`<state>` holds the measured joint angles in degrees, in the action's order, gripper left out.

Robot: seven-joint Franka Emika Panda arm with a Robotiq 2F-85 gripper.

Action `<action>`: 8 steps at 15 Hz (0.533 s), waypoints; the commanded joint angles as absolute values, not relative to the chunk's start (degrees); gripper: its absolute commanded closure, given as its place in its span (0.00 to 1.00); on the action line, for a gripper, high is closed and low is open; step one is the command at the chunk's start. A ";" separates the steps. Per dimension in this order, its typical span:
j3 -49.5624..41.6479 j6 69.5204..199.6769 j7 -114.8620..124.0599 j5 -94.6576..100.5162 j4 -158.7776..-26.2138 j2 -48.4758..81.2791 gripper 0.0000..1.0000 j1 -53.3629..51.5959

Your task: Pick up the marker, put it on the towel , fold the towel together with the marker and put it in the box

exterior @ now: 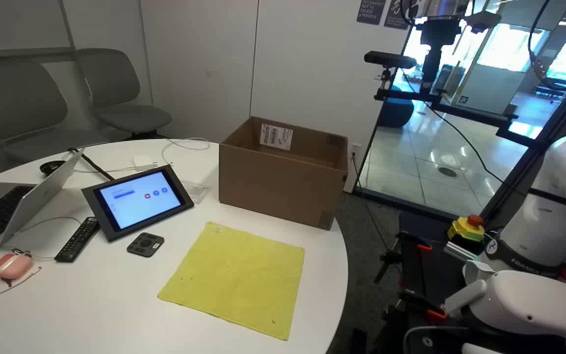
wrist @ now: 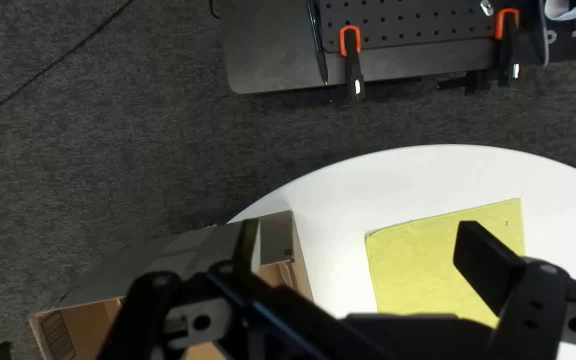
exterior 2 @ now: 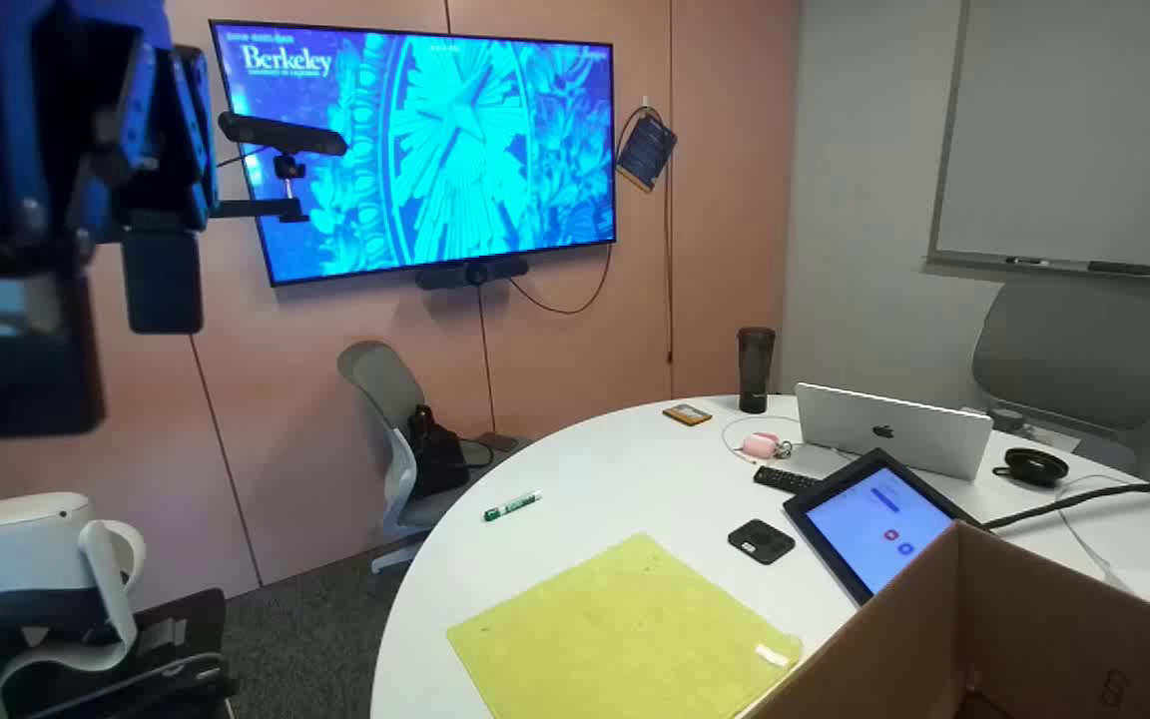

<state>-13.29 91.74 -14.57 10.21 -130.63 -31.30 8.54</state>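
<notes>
Hanging gripper [wrist: 360, 242]: fingers [exterior 2: 28, 379] spread wide;
Marker [exterior 2: 512, 506]: on the white table [exterior 2: 445, 619] near its edge, below and well apart from the fingers;
Towel [exterior 2: 625, 629]: lying flat between marker and box [exterior: 280, 184];
Wall screen [exterior 2: 415, 150]: "Berkeley";
Laptop [exterior 2: 835, 417]: Apple logo [exterior 2: 883, 431];
Arm base [exterior: 533, 236]: "FRANKA";
Wall sign [exterior: 371, 11]: "OCCUPANCY NOT TO EXCEED";
Box: white label [exterior: 276, 136], print too small to read
</notes>
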 commanded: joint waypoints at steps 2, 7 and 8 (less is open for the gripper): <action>-12.96 91.69 -14.21 10.39 -130.04 -31.03 0.00 8.48; -11.30 92.96 -14.17 10.77 -129.63 -29.13 0.00 7.14; -10.48 93.50 -14.11 10.64 -129.25 -28.43 0.00 6.42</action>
